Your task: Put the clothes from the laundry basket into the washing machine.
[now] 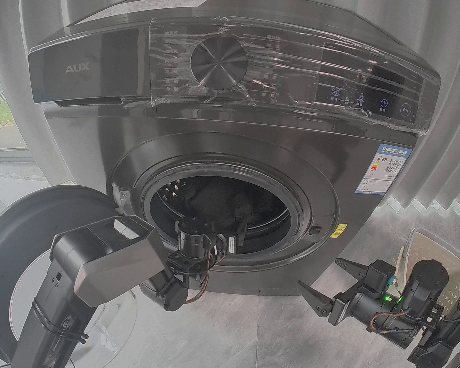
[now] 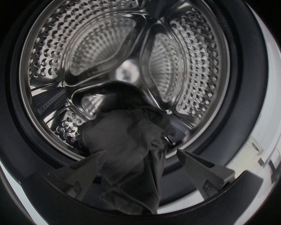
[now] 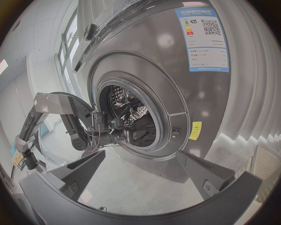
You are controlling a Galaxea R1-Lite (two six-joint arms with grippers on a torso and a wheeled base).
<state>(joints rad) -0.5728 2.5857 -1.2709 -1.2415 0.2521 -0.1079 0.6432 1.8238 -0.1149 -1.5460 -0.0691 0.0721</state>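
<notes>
Left wrist view: left claw (image 2: 140, 153) is spread wide at the drum (image 2: 175, 58) mouth, with the dark cloth (image 2: 126, 137) loose in front of it, trailing over the seal (image 2: 240, 117). I judge it should be nudged deeper before the arm backs out. Right claw (image 1: 320, 272) gapes wide beside the basket (image 1: 432, 256).

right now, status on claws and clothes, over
Left claw open at the drum mouth. Dark garment ungripped, draped over the door seal. Right claw open, empty, beside the laundry basket. Door wide open.

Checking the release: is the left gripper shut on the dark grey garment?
No, the left gripper is open, fingers apart beside the dark grey garment in the steel drum.
</notes>
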